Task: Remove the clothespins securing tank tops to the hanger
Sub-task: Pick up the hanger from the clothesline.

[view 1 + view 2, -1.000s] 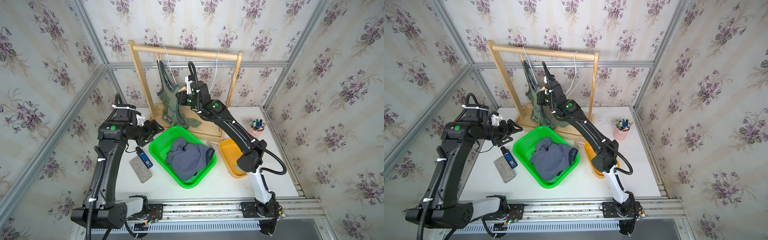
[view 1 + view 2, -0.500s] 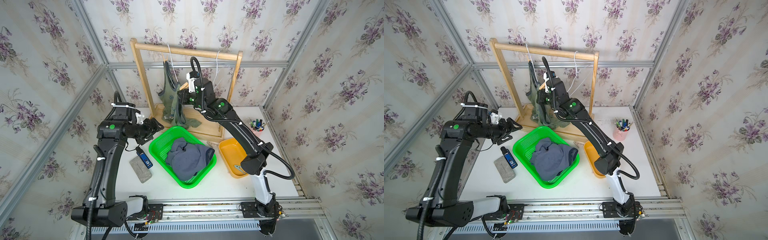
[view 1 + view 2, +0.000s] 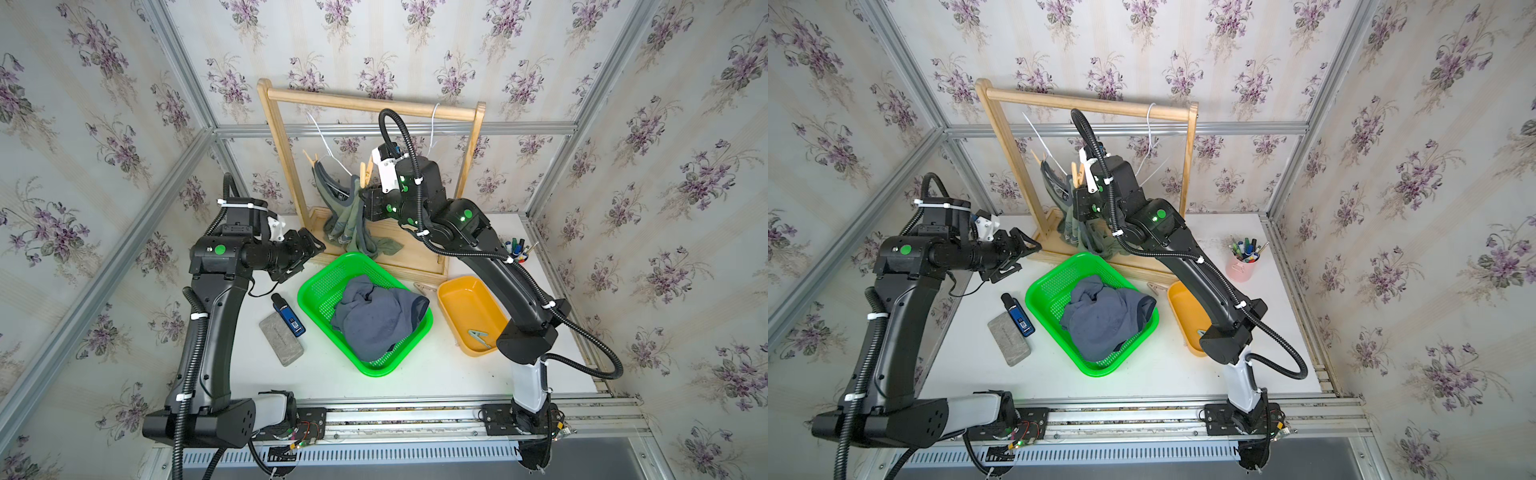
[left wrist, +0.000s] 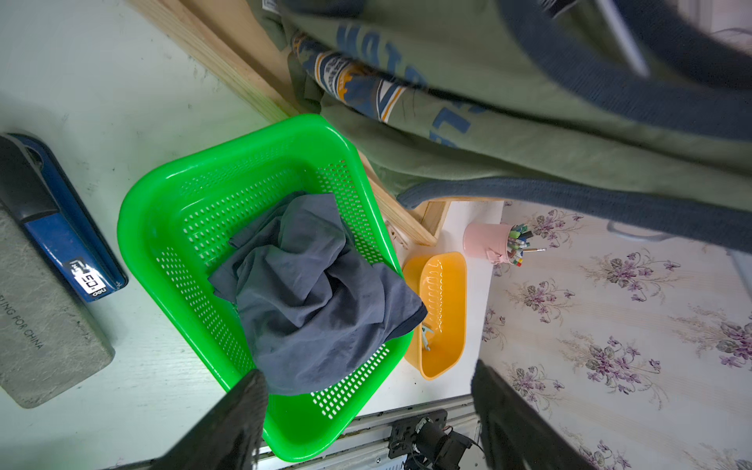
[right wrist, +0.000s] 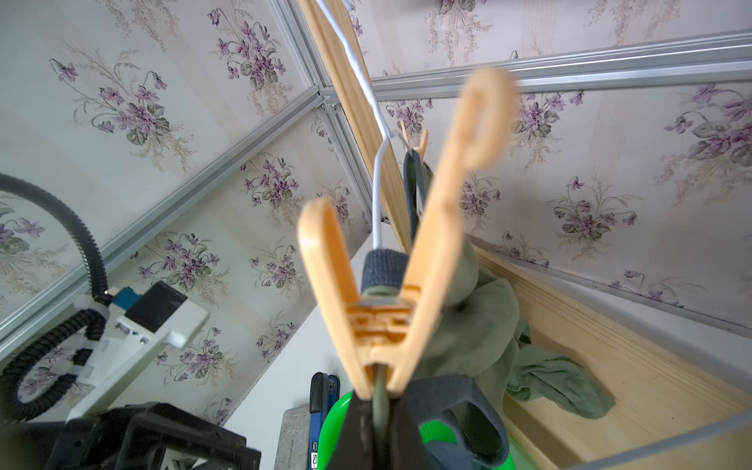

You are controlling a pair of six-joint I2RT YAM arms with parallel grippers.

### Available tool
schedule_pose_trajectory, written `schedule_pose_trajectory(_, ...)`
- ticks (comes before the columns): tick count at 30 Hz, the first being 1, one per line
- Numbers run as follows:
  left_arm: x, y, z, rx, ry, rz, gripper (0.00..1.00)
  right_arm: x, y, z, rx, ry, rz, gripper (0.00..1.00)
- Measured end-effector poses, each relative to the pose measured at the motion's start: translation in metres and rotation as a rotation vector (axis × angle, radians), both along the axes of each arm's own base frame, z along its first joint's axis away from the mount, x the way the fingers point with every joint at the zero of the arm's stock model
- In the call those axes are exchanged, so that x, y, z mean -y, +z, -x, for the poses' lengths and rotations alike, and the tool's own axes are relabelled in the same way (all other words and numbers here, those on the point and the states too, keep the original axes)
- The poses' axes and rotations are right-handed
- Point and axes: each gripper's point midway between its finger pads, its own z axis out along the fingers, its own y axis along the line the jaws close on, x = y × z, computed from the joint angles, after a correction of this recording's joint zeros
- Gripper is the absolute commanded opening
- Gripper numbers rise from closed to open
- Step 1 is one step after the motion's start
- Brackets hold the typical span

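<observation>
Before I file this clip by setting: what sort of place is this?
Likely a robot test booth staged as a laundry corner: floral-papered walls in metal framing, a wooden clothes rack, a green basket.

A glossy green perforated plastic basket holds a matt, creased navy cloth tank top; at its twelve o'clock stands a smooth pale wooden rack.

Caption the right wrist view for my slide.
Right gripper pinches cloth just below a tan clothespin clamped on the olive tank top on its wire hanger.
</observation>
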Motion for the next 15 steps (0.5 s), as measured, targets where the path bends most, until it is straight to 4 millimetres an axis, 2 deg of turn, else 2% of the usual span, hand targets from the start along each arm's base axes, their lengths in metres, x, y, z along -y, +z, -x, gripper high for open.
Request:
schedule_pose_trajectory(5,-0.001,0.018,-0.011,0.039,0.016,0.005,0.81,0.008,-0.001,0.018,-0.008,0.017,0.031,0.00)
schedule_pose_trajectory(15,-0.011,0.029,-0.031,0.047,0.077,0.007,0.83,0.044,-0.019,0.050,-0.026,0.023,0.036,0.00)
